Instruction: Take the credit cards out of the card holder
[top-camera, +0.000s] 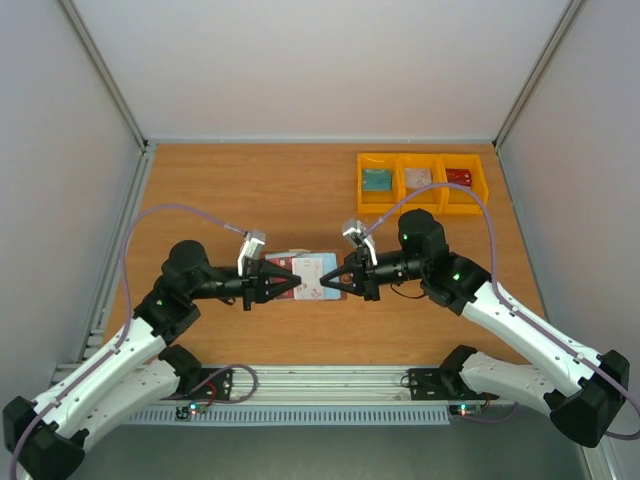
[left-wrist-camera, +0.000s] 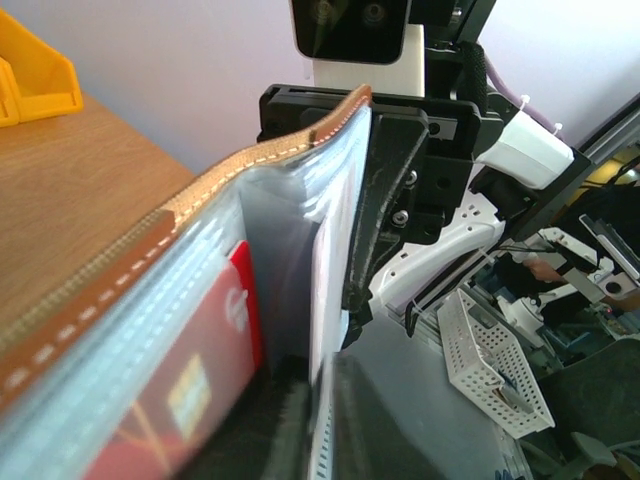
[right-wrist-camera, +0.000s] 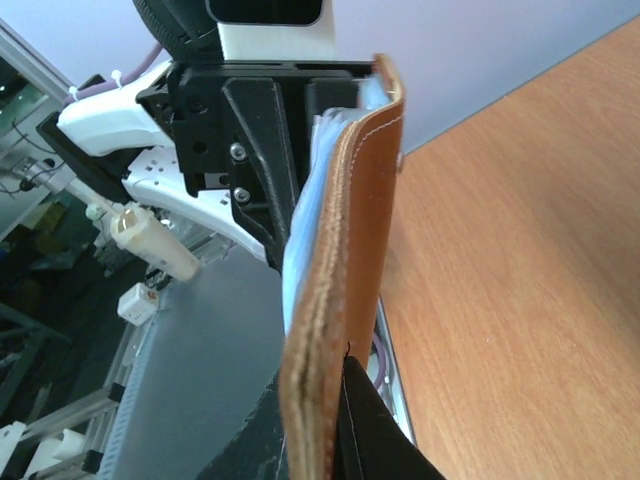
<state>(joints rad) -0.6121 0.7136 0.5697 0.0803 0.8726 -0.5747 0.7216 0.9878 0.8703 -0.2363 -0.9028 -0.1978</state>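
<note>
The brown leather card holder (top-camera: 310, 275) hangs open above the table, held by my right gripper. My left gripper (top-camera: 288, 280) is slightly open at its left end and my right gripper (top-camera: 333, 282) is shut on its right end. In the left wrist view the card holder (left-wrist-camera: 120, 260) shows clear pockets. A red card (left-wrist-camera: 200, 370) sits in one pocket and a whitish leaf (left-wrist-camera: 325, 290) stands beside it. In the right wrist view the holder (right-wrist-camera: 345, 250) is edge-on, pinched at the bottom by my right gripper (right-wrist-camera: 335, 430). My left gripper (left-wrist-camera: 300, 420) is blurred at the bottom of its own view.
A yellow bin (top-camera: 422, 205) with three compartments stands at the back right. It holds a teal card (top-camera: 376, 179), a whitish-grey card (top-camera: 418, 177) and a red card (top-camera: 459, 176). White walls enclose the wooden table (top-camera: 250, 190) on three sides.
</note>
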